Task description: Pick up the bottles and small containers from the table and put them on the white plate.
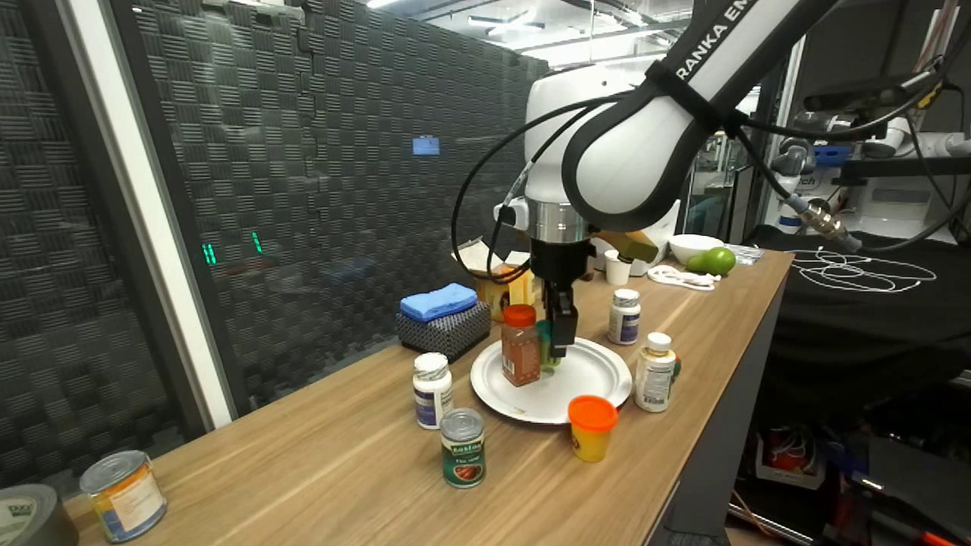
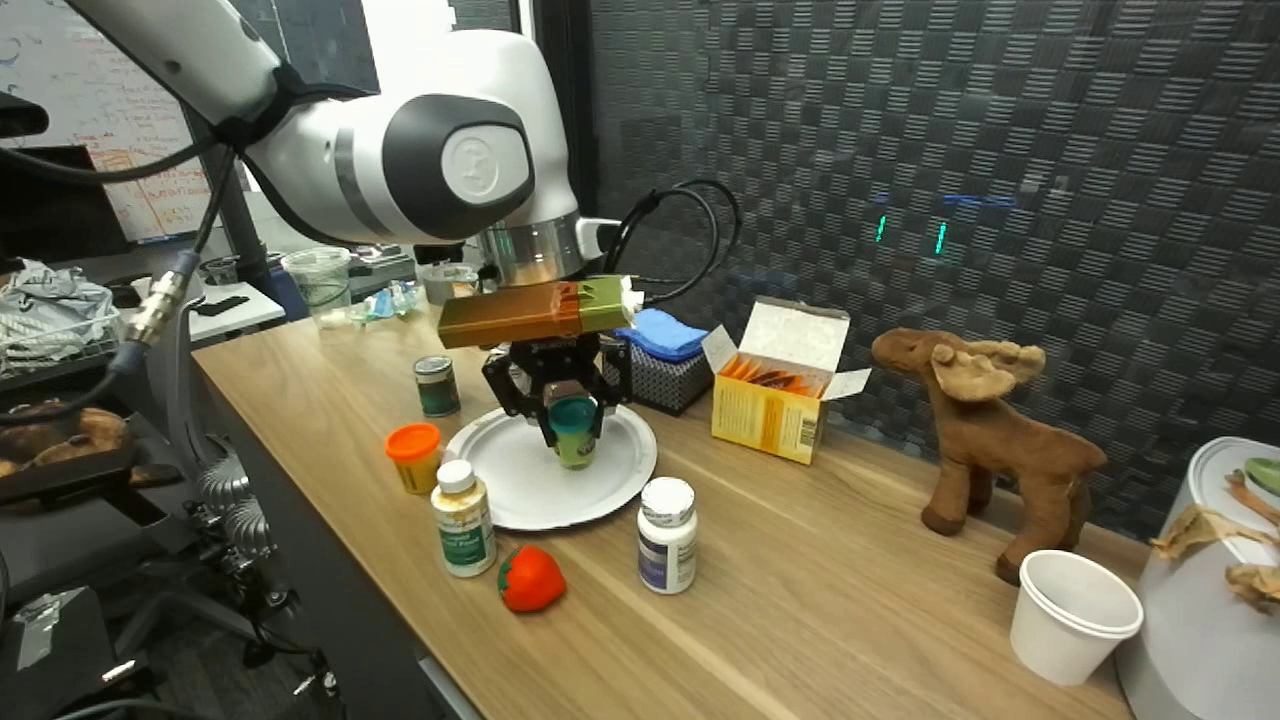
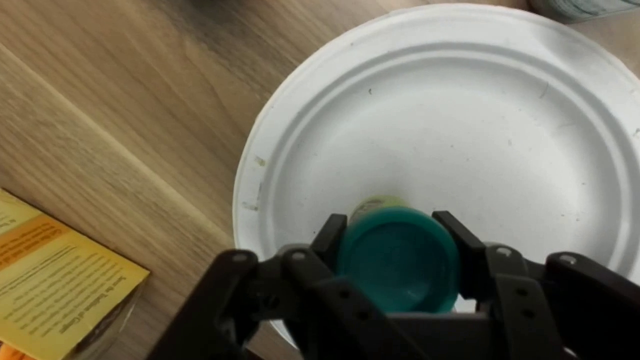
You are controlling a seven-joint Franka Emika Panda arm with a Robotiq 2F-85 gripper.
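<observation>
Plate [image 1: 580, 385]: beneath my pincer [image 2: 573, 428]; the destination.
Red-lid bottle [image 1: 520, 353]: done; upright on the plate, just beside my pincer.
Green tub [image 2: 575, 450]: in progress; my pincer is clamped on it from both sides, teal lid up, over the plate. I judge that lowering, if any is needed, and release remain.

Left, on the table [image 1: 318, 462]:
Purple-label bottle [image 2: 668, 550], second purple-label bottle [image 1: 433, 396] and green-label bottle [image 2: 465, 530], all white: off the plate, around my pincer.
Can [image 1: 463, 451]: beyond the rim, a little farther from my pincer.
Far can [image 1: 125, 500]: well apart from my pincer; whether I am to count it, I cannot say.
Yellow tub [image 1: 592, 436], orange lid: near my pincer, beside the rim; contact with the plate unclear.
Progress, my estimate: one item placed, one nearly so, most to come.

Hidden or unclear:
Box [image 3: 60, 280]: beside my pincer, cut off by the wrist view's edge.
Red-lid bottle: outside the wrist view; in an exterior view, mostly or wholly behind my pincer.
Second purple-label bottle: hidden behind my pincer in an exterior view.
Green tub: I cannot tell whether its base rests on the plate or hangs just above.
Red fruit [image 2: 531, 580]: mostly behind the green-label bottle in an exterior view.
</observation>
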